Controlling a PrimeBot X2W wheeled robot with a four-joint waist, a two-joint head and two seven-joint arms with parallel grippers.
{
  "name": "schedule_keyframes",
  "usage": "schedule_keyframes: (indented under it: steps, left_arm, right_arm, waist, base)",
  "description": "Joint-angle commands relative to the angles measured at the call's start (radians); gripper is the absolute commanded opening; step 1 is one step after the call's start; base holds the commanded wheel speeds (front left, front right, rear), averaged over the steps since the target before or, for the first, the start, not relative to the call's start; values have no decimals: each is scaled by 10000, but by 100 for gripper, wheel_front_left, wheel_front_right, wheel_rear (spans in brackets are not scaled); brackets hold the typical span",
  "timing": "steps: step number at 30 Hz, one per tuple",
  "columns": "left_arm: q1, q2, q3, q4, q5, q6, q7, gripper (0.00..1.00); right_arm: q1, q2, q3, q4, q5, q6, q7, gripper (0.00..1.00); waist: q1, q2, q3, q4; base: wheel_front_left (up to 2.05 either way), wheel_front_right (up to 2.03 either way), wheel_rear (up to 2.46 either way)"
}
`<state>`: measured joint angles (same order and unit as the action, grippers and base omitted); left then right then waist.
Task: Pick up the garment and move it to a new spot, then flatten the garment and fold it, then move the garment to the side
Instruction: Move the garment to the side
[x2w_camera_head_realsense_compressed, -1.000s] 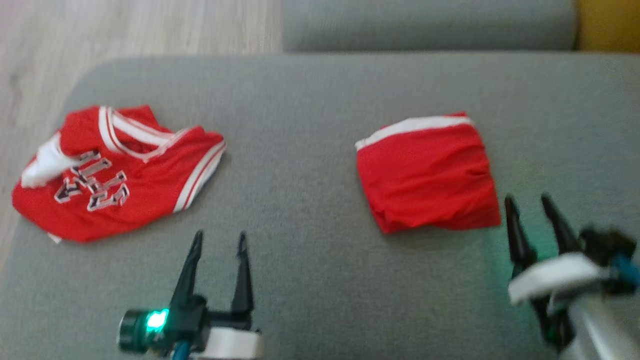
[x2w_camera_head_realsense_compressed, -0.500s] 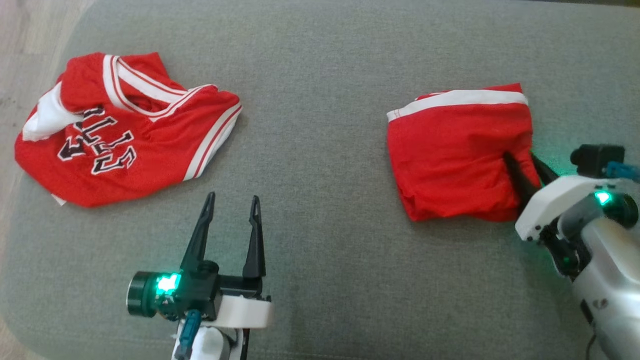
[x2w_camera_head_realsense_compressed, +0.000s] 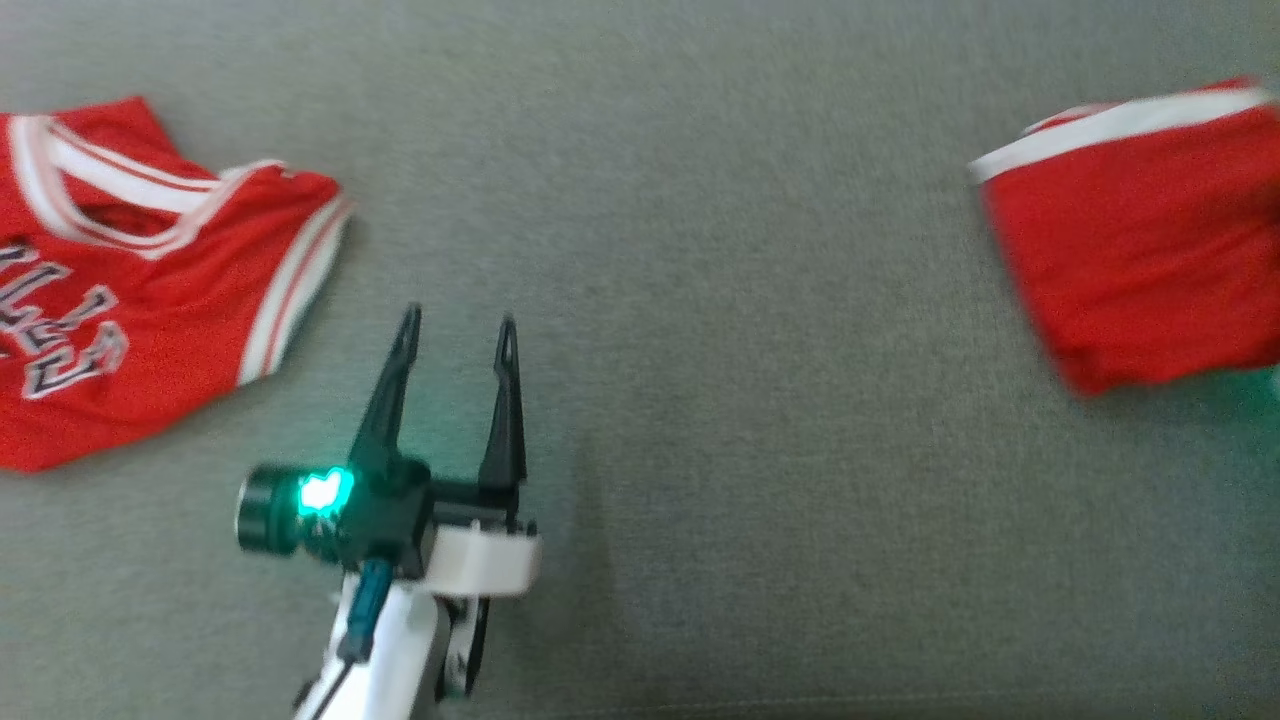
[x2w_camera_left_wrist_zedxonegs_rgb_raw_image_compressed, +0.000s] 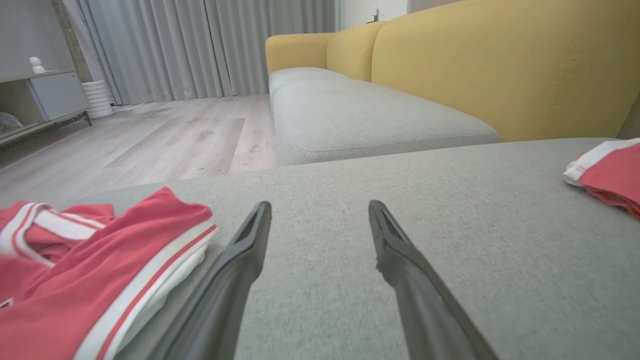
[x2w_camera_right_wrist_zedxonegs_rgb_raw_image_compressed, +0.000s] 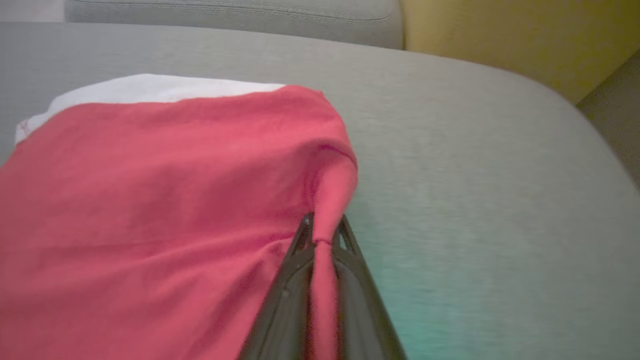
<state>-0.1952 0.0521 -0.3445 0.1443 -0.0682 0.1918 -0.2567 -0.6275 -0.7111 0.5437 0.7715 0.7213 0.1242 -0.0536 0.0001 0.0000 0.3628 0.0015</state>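
Note:
The garment (x2w_camera_head_realsense_compressed: 150, 300), a crumpled red shirt with white-and-red stripe trim and lettering, lies at the left edge of the head view. In the left wrist view the garment (x2w_camera_left_wrist_zedxonegs_rgb_raw_image_compressed: 75, 280) sits just left of my fingers. My left gripper (x2w_camera_head_realsense_compressed: 457, 322) hovers open and empty over the grey cushion, just right of the garment; its two fingers stand spread around bare cushion at the left gripper (x2w_camera_left_wrist_zedxonegs_rgb_raw_image_compressed: 320, 210). My right gripper (x2w_camera_right_wrist_zedxonegs_rgb_raw_image_compressed: 324, 222) is shut on a pinched edge of the smaller folded red piece (x2w_camera_right_wrist_zedxonegs_rgb_raw_image_compressed: 165, 200) with one white band. That piece (x2w_camera_head_realsense_compressed: 1140, 270) lies far right.
Everything rests on a wide grey cushion (x2w_camera_head_realsense_compressed: 700, 450). A second grey seat (x2w_camera_left_wrist_zedxonegs_rgb_raw_image_compressed: 370, 120) and a yellow sofa back (x2w_camera_left_wrist_zedxonegs_rgb_raw_image_compressed: 500, 65) stand beyond it. Wooden floor (x2w_camera_left_wrist_zedxonegs_rgb_raw_image_compressed: 165, 150) and a low shelf unit (x2w_camera_left_wrist_zedxonegs_rgb_raw_image_compressed: 45, 95) lie past the cushion's far-left edge.
The head camera has shifted, moving the shirt left in view. My right gripper reached the folded red piece and shut on its edge, dragging it right. The left gripper stayed open.

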Motion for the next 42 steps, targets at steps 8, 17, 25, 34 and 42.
schedule_keyframes:
  steps: [8, 17, 25, 34, 42]
  left_arm:
    - [-1005, -18, 363, -238, 171, -261, -51, 100]
    - [-884, -18, 286, 89, -67, -240, -51, 100]
    - [170, -18, 480, 319, -387, -97, -51, 100]
    - [1877, -18, 924, 818, -508, -100, -51, 100]
    - [2680, 17, 1322, 705, -284, -300, -51, 100]
  right_arm:
    - [-1052, -2205, -515, 382, -324, 65, -282, 10]
    - [-1246, -1539, -796, 1315, -1306, 65, -104, 100]
    - [352, 624, -355, 611, -634, 65, -680, 100]
    - [3229, 3371, 276, -928, -738, 65, -2051, 100]
    - [6224, 5689, -3017, -3976, -4698, 65, -2079, 100]
  waist:
    - [-1, 0, 1272, -734]
    - [-1, 0, 113, -541]
    - [-1, 0, -1921, -218]
    - [-1, 0, -4422, 95]
    - [-1, 0, -5387, 75]
  base:
    - [0, 0, 0]
    - [0, 0, 0]
    - [0, 0, 0]
    - [0, 0, 0]
    - [0, 0, 0]
